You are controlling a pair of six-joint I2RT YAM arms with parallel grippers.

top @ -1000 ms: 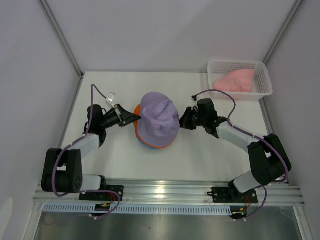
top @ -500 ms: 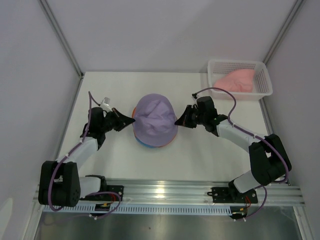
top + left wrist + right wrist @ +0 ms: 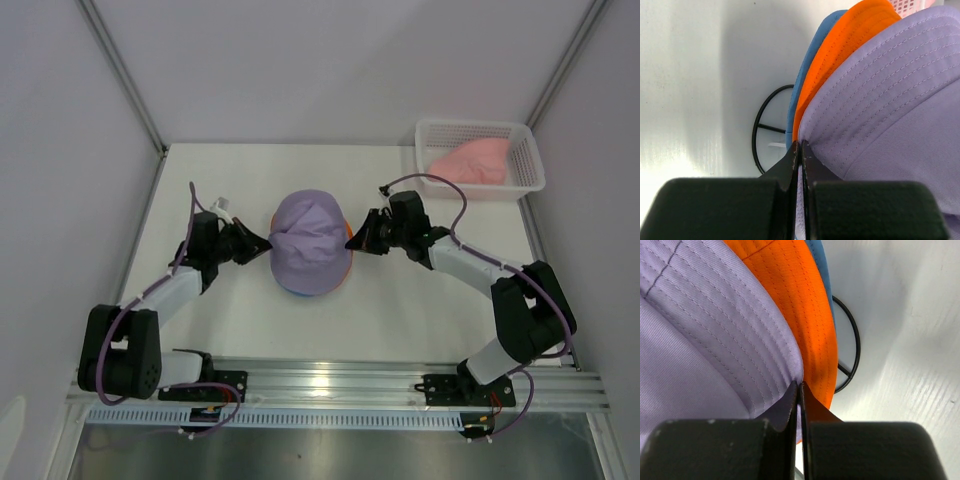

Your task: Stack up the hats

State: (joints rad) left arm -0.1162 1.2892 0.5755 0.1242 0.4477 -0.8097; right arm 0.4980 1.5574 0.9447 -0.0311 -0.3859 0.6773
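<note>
Left claw (image 3: 800,144) is nipped almost shut on the brim of the lavender hat (image 3: 900,100). Right claw (image 3: 800,386) pinches the opposite brim likewise. The hat spans between them, with the orange hat (image 3: 840,55) and blue hat (image 3: 808,70) just beyond the tips, over the worktop (image 3: 690,75).

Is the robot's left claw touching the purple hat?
Touching. The left wrist view shows it: the left gripper is pinched shut on the edge of the purple hat, right at its brim, with purple cloth squeezed between the two fingers.
</note>
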